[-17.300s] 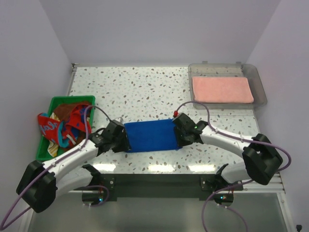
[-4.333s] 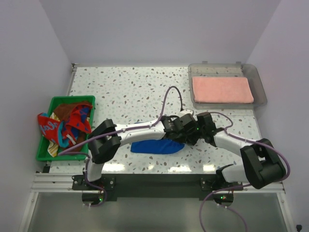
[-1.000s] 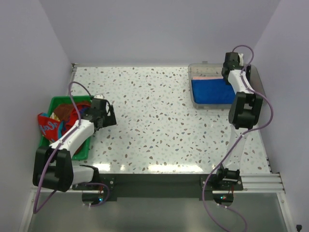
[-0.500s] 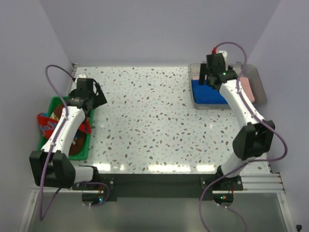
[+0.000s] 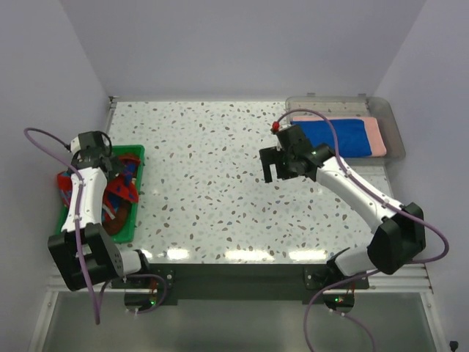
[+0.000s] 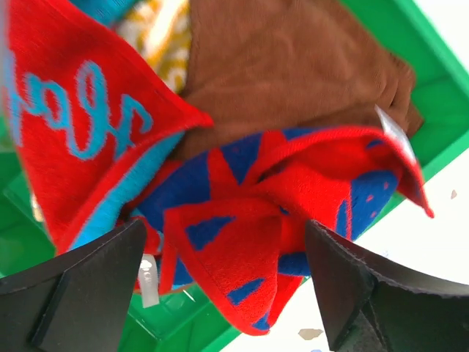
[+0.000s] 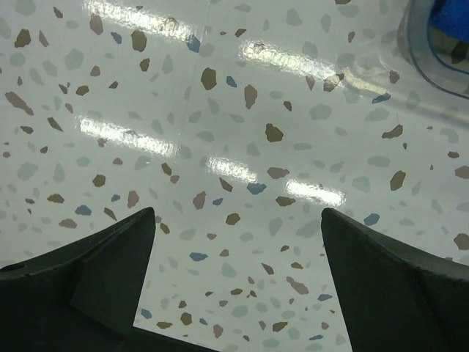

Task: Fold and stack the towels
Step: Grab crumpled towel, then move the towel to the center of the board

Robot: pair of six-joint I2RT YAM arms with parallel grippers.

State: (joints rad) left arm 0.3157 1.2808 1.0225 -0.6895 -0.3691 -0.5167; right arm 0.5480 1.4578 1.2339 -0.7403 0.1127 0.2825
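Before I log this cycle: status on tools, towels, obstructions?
Left tool open over red-blue towel in green basket. Right tool open over table. Blue towel atop pink towel in tray. No obstruction seen.

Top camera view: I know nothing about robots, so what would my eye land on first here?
Probably the crumpled red and blue towel heaped in the green basket at the left edge, with the left gripper open above it. Next, the clear tray in the far right corner, where a folded blue towel lies on a pink towel. The right gripper hangs open over the speckled table.
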